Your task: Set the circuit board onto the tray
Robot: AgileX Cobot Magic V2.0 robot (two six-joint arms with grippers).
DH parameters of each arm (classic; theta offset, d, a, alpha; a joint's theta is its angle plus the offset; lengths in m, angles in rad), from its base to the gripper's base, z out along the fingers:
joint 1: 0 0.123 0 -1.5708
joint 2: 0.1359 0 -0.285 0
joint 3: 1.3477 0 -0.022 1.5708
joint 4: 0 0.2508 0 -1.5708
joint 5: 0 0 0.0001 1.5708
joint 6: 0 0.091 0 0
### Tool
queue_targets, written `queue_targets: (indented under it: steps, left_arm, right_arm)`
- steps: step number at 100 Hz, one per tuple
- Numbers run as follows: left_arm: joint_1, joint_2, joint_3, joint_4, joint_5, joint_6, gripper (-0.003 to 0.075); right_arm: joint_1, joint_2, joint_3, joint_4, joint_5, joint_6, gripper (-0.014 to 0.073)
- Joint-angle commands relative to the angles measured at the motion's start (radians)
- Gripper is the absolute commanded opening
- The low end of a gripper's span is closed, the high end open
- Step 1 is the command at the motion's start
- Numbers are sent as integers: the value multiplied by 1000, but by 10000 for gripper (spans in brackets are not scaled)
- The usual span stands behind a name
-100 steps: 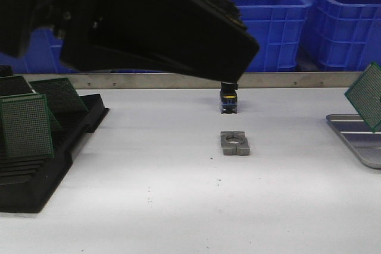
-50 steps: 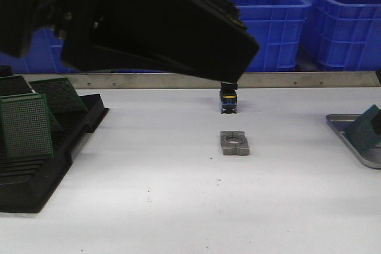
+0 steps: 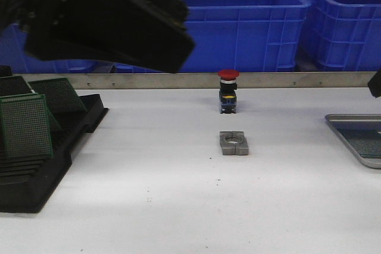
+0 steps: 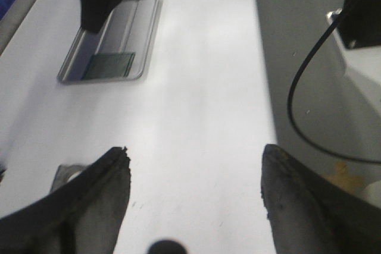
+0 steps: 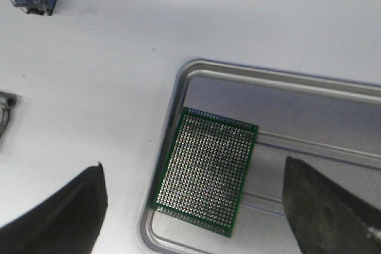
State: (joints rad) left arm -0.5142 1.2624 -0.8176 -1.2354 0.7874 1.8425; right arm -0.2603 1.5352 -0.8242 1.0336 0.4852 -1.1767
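The tray (image 3: 348, 130) (its right side) is cut off by the front view's edge.

Green circuit board (image 5: 206, 169) — silver-dotted grid — on a silver-grey tray (image 5: 309, 87); blue crates (image 3: 262, 22) behind.

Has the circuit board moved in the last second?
Yes. The circuit board dropped from tilted above the tray to lying flat inside it.

Circuit board (image 5: 206, 171) lies flat in tray (image 5: 309, 87).
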Motion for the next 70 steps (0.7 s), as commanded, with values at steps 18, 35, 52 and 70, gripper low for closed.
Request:
queue_targets:
  steps: [18, 35, 52, 70]
  left_arm:
    - [208, -72, -24, 333, 21, -41, 433]
    - [336, -72, -24, 481, 21, -132, 433]
    - [427, -72, -24, 674, 21, -144, 433]
    - [480, -72, -24, 794, 17, -223, 433]
  right_arm:
    - [-7, -106, -28, 0, 17, -17, 619]
    - [-7, -105, -27, 0, 63, -17, 619]
    - [-7, -105, -27, 0, 68, -17, 619]
    - [-7, -105, -27, 0, 69, -17, 619]
